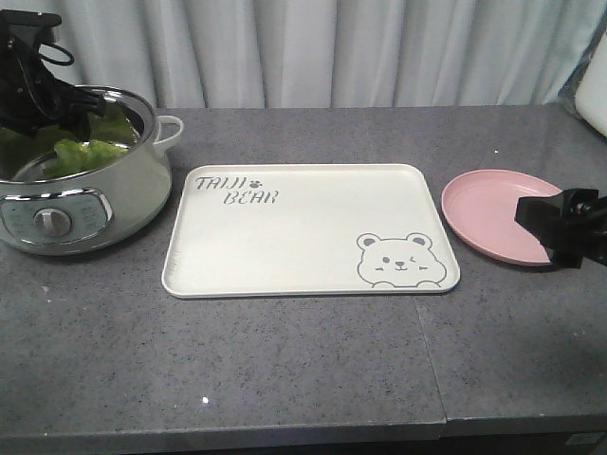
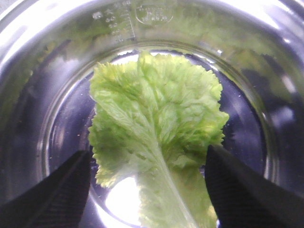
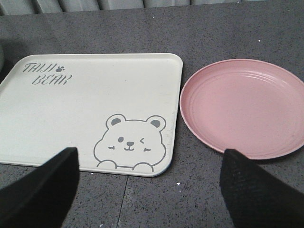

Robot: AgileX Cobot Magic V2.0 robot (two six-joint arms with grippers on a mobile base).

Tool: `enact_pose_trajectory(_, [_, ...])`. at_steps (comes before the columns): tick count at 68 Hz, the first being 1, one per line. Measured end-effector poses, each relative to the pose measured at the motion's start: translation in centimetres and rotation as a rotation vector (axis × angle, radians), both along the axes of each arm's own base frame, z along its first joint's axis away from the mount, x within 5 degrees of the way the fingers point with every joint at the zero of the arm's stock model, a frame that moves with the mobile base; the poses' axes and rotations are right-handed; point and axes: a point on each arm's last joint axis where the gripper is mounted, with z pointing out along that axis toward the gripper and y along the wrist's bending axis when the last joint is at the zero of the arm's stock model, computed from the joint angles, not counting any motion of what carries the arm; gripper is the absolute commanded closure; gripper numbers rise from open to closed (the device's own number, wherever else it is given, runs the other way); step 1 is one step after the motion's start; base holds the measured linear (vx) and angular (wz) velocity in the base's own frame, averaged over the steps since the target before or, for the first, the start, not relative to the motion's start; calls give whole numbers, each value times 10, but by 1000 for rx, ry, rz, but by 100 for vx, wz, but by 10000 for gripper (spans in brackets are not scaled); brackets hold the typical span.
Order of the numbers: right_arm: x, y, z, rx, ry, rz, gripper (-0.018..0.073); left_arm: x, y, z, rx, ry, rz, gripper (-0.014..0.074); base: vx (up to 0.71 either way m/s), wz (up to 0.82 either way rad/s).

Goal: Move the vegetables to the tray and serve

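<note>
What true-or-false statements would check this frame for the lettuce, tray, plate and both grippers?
1. The lettuce leaf lies inside the pot. True.
2. The tray already holds the lettuce. False: the tray is bare, and the leaf is in the pot.
3. The left gripper is open, with a finger on each side of the leaf in the wrist view. True.
4. The pink plate sits between the pot and the tray. False: it is on the tray's far side, by the right gripper.
5. The right gripper is shut on the plate. False: it is open and holds nothing.
</note>
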Motion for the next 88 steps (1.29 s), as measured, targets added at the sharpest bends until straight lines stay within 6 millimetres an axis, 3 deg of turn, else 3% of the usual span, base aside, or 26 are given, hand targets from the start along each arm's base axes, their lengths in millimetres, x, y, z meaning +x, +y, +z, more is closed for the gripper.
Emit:
enact_pose_trajectory(33, [-1,0,-1,-1,13,4,-20,19,0,-56,-4,131,0,92,0,0])
enact_pose_trajectory(52, [-1,0,-1,-1,13,4,-20,20,-1,-61,-10,140,3,113,0,0])
enact_pose_trajectory(62, [-1,0,-1,-1,14,4,-13,20,-1,-61,-18,140,3,252,0,0])
enact_pose_trajectory(77, [-1,1,-2,-1,23,7,20,21,-2,-62,-26,134,4,605,0,0])
enact_pose_trajectory(88, [-2,1,-3,0,34,11,40,21,-1,-61,-17,131,5,604,0,0])
